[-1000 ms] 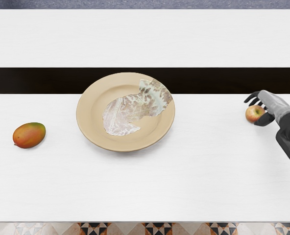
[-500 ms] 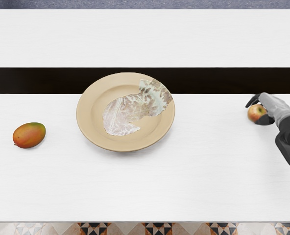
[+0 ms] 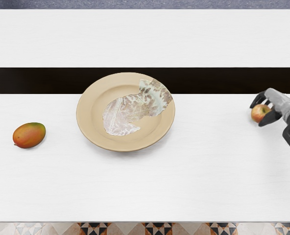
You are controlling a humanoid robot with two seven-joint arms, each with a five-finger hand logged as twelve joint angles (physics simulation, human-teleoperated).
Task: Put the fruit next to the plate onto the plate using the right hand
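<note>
We look down on a wide white surface point(image 3: 194, 186), which fills nearly the whole view. A dark band point(image 3: 37, 81) crosses it from side to side in the upper half. A strip of patterned floor point(image 3: 159, 228) shows along the bottom edge.

A round tan plate point(image 3: 88, 115) lies a little left of the middle. Its far rim at 12 o'clock overlaps the dark band. A pale, mottled patch point(image 3: 130, 112) spreads over the plate from its centre towards 1 o'clock.

The right hand point(image 3: 275, 104) comes in at the right edge, at 3 o'clock from the plate and well apart from it. Its grey forearm runs off the picture towards 4 o'clock. We see the dark fingers point(image 3: 257, 99) curled narrowly round a small fruit, some arched over its top and one tucked against its lower right side.

A mango point(image 3: 29, 135), orange and red with a green end, lies on the surface at about 8 o'clock from the plate, near it but apart from the rim.

The apple point(image 3: 258, 113), red and yellow, sits inside the hand's grip, far from the plate. We cannot tell whether it rests on the surface or is raised off it.
</note>
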